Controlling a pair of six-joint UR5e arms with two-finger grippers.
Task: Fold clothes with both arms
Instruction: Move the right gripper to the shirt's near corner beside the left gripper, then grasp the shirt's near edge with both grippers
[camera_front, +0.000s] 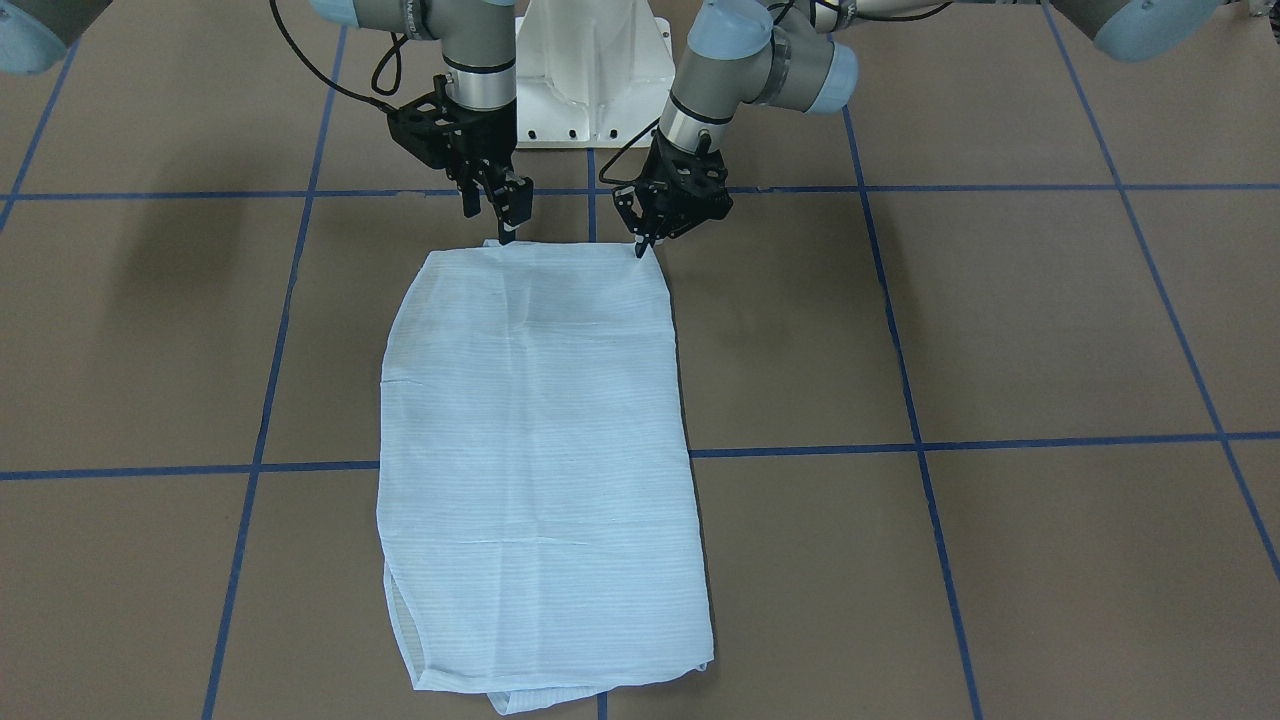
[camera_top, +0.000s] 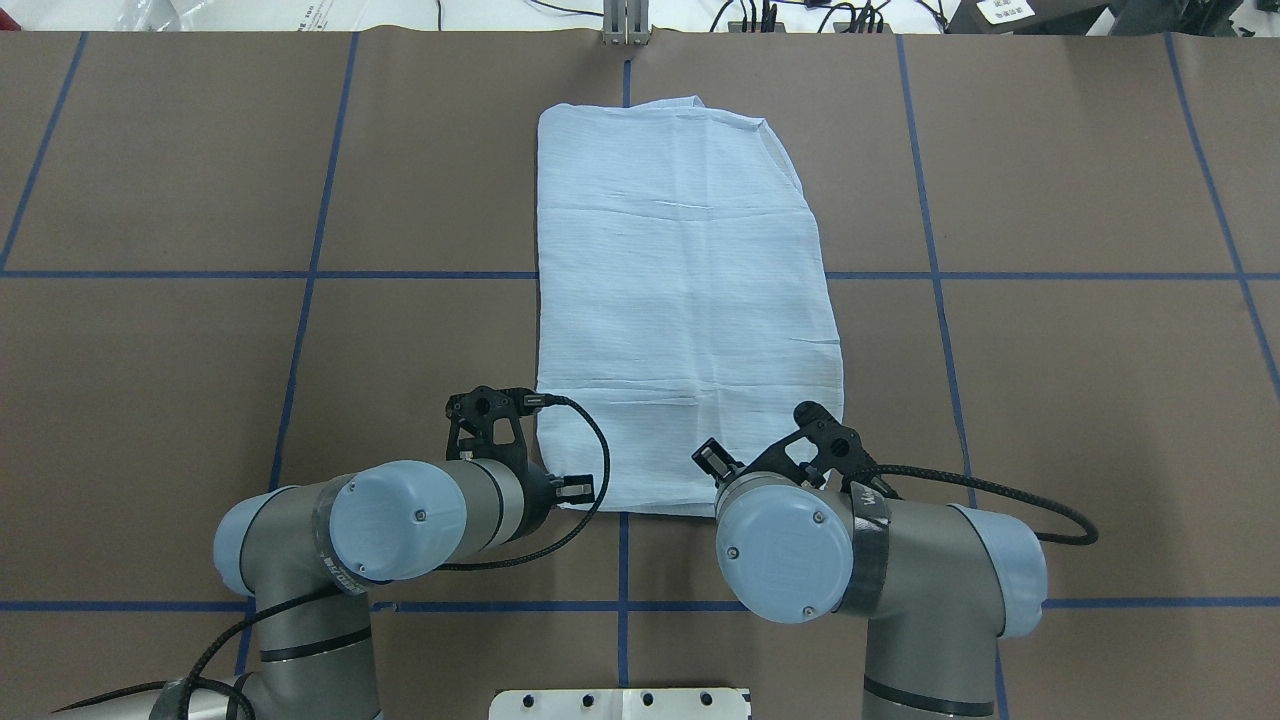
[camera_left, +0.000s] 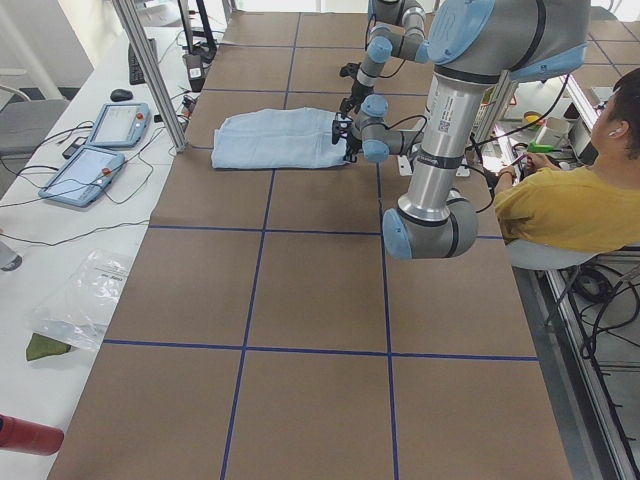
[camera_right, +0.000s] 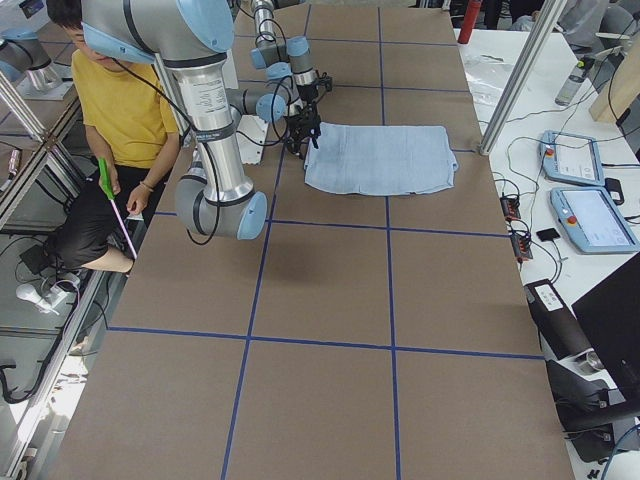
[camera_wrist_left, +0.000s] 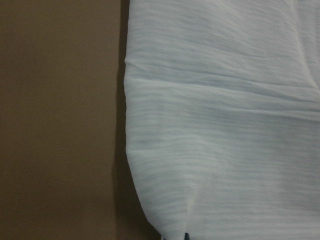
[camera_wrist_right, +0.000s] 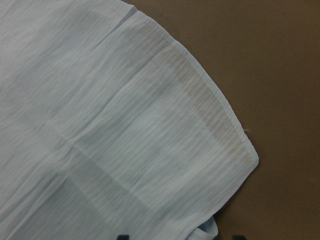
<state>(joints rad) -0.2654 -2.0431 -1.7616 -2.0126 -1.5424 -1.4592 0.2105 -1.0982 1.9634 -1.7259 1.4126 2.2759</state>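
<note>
Your left gripper (camera_front: 641, 243) looks pinched onto one robot-side corner of the shirt (camera_front: 540, 450), cloth tenting up to it. Your right gripper (camera_front: 490, 226) hangs spread over the other corner. Close it well past the hem, then lift both evenly. It's thin, finely striped light-blue fabric, a long creased rectangle flat on the brown table (camera_front: 1000, 330).
</note>
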